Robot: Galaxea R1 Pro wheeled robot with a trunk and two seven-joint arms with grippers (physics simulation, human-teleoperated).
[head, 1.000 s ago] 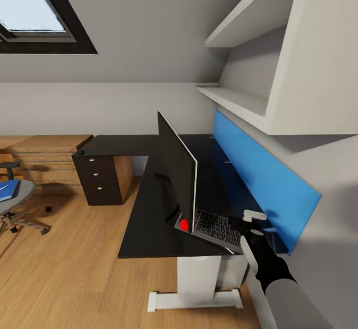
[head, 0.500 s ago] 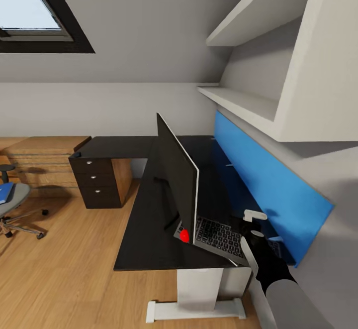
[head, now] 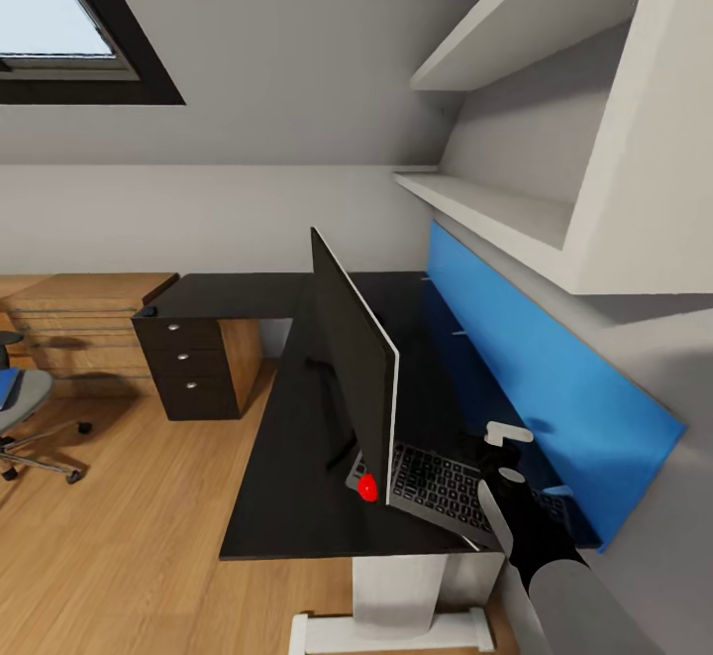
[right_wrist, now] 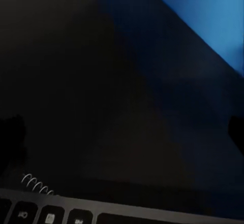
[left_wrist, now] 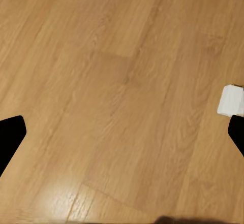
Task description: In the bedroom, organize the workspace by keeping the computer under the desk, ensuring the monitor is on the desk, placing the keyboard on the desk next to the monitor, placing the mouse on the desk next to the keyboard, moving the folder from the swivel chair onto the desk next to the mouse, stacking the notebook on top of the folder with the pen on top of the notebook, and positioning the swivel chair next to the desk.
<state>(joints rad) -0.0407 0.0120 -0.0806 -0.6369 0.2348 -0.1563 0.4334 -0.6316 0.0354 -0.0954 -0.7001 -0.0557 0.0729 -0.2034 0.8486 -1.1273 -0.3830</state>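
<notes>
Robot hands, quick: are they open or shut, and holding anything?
Left gripper: open, holding nothing, fingertips wide apart over the wooden floor.
Right gripper: at the keyboard on the desk; cannot tell if it is open or shut.

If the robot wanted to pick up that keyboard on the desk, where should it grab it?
Probably the keyboard's near long edge, which seems to tilt up off the desk. The right pincer could come from the robot's side; the monitor blocks the other side. The slim frame suits a thin pinch.

Desk (head: 297, 477) top glossy black; floor (left_wrist: 122, 82) wood-grain planks, slight sheen; keyboard (head: 441, 482) matt grey frame.
</notes>
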